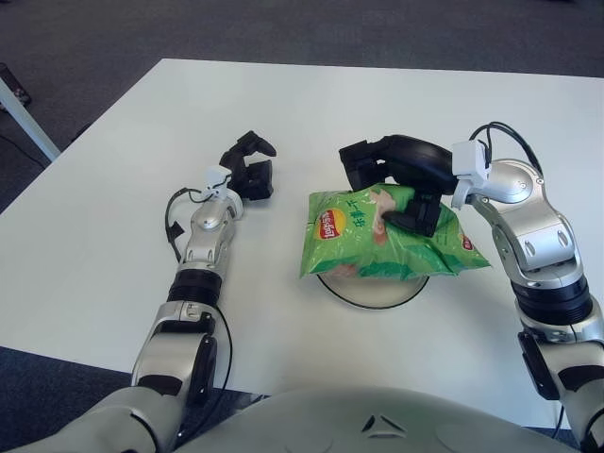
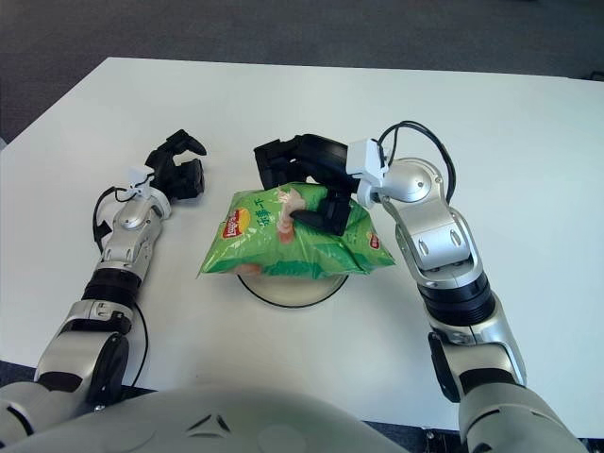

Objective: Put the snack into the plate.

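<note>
The green snack bag [image 1: 385, 234] lies across the plate [image 1: 370, 296], covering nearly all of it; only the plate's dark near rim shows below the bag's lower edge. The bag sits directly under the right hand [image 1: 394, 184], which comes in from the right side of the white table [image 1: 85, 236]. Whether the bag already rests on the plate or hangs just above it cannot be told.

The right hand pinches the bag's upper part: 1 dark finger [image 1: 415, 215] presses on the printed face near the middle, while the other fingers curl over the far top edge toward the robot's left. The bag's red logo faces up at its left end, and its right corner sticks out past the plate's rim, below the wrist. The right forearm slopes down from the elbow at the right, the wrist bent inward toward the table's centre, with a black cable looping above the wrist.

The left hand [image 1: 247, 168] shows left of the bag, well apart from it, fingers loosely curled and holding nothing, the forearm stretched along the table.
</note>
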Robot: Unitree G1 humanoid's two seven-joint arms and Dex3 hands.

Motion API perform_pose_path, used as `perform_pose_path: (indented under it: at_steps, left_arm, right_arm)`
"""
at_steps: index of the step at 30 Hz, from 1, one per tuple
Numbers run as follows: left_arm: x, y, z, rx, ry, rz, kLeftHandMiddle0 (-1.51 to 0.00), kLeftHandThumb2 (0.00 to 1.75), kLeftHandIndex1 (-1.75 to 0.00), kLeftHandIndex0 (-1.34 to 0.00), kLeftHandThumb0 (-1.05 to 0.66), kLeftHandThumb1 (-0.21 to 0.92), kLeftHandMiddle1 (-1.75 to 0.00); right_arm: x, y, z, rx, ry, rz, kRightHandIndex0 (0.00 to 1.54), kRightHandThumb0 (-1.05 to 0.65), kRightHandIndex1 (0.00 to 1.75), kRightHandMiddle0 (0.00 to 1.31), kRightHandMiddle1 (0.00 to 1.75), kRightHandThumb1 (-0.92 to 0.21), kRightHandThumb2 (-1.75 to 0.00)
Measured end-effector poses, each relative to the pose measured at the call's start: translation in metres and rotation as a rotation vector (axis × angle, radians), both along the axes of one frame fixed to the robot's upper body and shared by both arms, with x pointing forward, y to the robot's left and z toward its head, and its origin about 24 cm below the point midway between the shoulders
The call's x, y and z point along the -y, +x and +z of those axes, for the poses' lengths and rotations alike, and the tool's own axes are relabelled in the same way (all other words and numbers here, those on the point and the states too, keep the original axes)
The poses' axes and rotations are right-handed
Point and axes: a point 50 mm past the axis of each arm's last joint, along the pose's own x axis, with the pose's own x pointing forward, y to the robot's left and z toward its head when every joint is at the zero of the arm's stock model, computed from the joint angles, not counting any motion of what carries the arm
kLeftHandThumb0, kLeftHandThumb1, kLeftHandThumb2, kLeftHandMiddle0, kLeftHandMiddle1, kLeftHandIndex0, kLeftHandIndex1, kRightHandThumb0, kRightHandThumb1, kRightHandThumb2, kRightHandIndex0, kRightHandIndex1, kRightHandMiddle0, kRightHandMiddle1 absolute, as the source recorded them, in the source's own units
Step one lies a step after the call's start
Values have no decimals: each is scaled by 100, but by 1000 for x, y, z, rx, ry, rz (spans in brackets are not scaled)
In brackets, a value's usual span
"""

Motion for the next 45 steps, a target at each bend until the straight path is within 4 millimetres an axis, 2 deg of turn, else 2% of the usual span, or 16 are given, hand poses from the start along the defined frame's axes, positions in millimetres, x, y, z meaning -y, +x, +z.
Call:
perform_pose_path:
  at_steps: [6,8,9,10,11,15,18,22,25,27,33,39,45]
  left_arm:
    - [0,0,0,-1,3,2,-115,126,-175,-57,-46,36,-175]
    - [0,0,0,-1,4,2,-115,126,-175,-57,-46,36,-175]
    - [0,0,0,-2,4,3,-115,126,-175,-57,-46,36,-175]
    - [1,0,0,-5,4,5,-115,126,-175,-57,-46,36,-175]
    - [1,0,0,-8,4,7,-115,126,-175,-57,-46,36,-175]
    - [0,0,-1,-16,3,13,-115,125,-175,-57,-46,37,-175]
    - [0,-1,-1,-21,2,15,-116,124,-175,-56,-46,38,-175]
    - [1,-1,0,-22,-7,17,-117,122,-175,-55,-45,39,-175]
    - [1,-1,0,-24,-15,19,-118,121,-175,-55,-45,40,-175]
    - [2,-1,1,-24,-17,19,-119,121,-175,-54,-45,40,-175]
    - [2,-2,1,-15,-16,19,-119,121,-175,-54,-45,40,-175]
    - [2,-2,1,-11,-15,14,-117,122,-175,-55,-45,40,-175]
    - [2,-2,1,-8,-12,10,-117,122,-175,-55,-45,39,-175]
  right_arm:
    - [2,1,1,-10,21,1,89,-1,175,79,148,6,-165]
    - [2,1,1,-9,22,4,77,-1,175,71,161,-3,-159]
    - [2,0,1,-6,21,4,69,-1,173,64,165,-12,-150]
    - [3,0,1,0,16,5,59,-1,167,51,166,-31,-126]
    - [3,0,1,4,11,5,53,-1,163,43,167,-44,-109]
    - [6,0,0,-21,2,32,19,-31,145,11,160,-19,-117]
    - [7,1,-4,-86,34,91,8,-40,133,4,150,-14,-117]
    - [7,0,-8,-160,56,185,2,-50,107,1,130,-17,-110]
    - [9,-1,-7,-152,37,237,1,-56,90,0,118,-20,-104]
    - [11,-1,-5,-147,26,260,0,-61,70,0,102,-24,-99]
    - [19,3,-3,-161,43,283,0,-74,30,0,69,-37,-85]
    - [21,3,-2,-175,61,306,0,-80,10,0,54,-43,-78]
    - [23,3,0,-159,73,321,0,-82,5,0,58,-45,-75]
